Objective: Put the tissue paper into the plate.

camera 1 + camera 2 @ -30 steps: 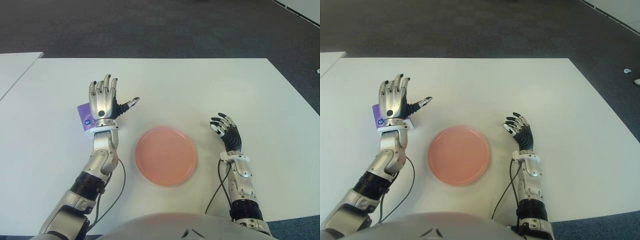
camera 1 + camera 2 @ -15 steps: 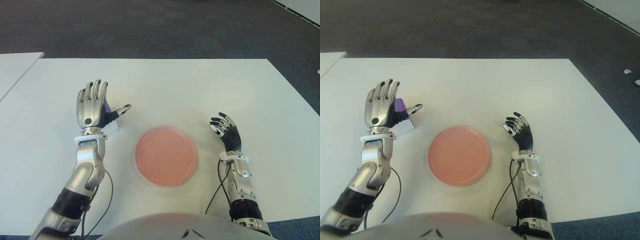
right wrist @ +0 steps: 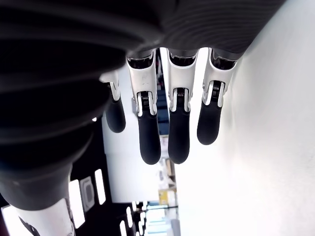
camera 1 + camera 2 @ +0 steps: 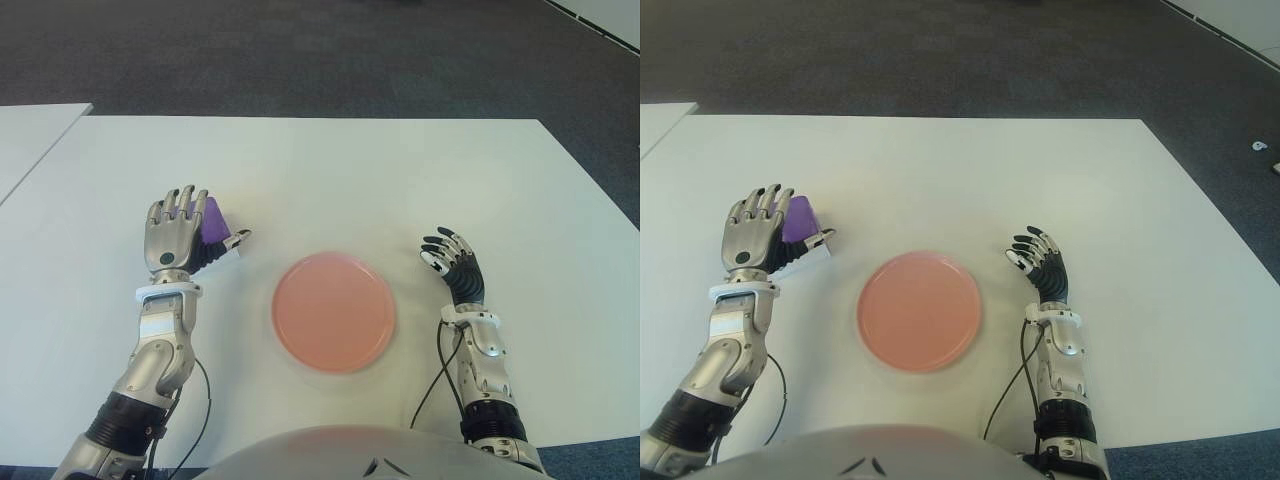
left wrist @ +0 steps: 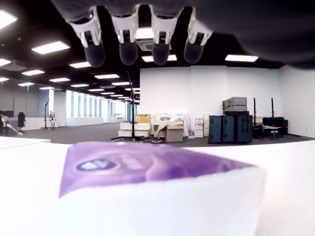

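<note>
The left hand (image 4: 178,238) stood at about 9 o'clock on the white table (image 4: 400,170), to the left of the pink plate (image 4: 333,312). Its four fingers (image 5: 128,39) were stretched out and only lightly bent, and the thumb pointed toward the plate. The tissue paper pack (image 4: 212,222), purple and white, was directly in front of its palm, at about 10 o'clock from the plate and near to it, but not in it. In the left wrist view the pack (image 5: 157,191) filled the lower part of the picture, with the fingertips above it and a clear gap between them, so the hand was open around the pack and did not squeeze it. If the palm or the thumb touched the pack, I could not tell.

The right hand (image 4: 454,268) was at about 3 o'clock from the plate, just beside it on the right. Its fingers (image 3: 178,132) were spread a little and relaxed, and it held nothing. The plate itself lay flat at the centre of the table, between both hands.
</note>
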`<state>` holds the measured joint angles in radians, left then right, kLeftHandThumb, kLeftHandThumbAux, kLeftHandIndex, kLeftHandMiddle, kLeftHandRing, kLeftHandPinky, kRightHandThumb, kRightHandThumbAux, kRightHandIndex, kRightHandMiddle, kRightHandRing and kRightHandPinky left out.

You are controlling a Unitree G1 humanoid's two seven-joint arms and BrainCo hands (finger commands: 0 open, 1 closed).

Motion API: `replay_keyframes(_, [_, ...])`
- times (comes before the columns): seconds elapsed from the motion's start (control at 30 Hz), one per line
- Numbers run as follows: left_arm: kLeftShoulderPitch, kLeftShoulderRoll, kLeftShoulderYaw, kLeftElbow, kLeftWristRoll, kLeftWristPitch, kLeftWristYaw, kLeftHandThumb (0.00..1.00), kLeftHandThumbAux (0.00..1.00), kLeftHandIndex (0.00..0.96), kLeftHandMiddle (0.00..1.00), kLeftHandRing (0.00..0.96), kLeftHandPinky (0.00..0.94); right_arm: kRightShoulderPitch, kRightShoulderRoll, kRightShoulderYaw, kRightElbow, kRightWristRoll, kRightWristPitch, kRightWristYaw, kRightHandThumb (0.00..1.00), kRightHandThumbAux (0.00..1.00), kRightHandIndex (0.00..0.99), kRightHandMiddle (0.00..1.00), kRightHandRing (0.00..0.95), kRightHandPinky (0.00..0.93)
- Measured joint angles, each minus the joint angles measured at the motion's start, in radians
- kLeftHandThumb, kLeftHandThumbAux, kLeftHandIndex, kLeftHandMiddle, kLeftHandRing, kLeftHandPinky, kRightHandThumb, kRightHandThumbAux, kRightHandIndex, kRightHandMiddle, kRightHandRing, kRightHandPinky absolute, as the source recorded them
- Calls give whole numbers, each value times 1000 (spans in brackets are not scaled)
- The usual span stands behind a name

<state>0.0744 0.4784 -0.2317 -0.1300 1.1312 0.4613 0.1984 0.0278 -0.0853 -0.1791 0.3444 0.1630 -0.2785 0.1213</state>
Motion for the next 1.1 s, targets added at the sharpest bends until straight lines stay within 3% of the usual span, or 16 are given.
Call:
replay_keyframes(0.53, [16,2,-11,167,8,-9,54,315,64,0,0,0,0,10,-22,2,-28,-1,35,7,331,788,231,375,375,337])
replay_keyframes(1.1, [-91,-1,-27,410,-13,-18,176,340,48,0,0,0,0,12,-24,2,-32,-4,42,6,285,768,220,348,343,328])
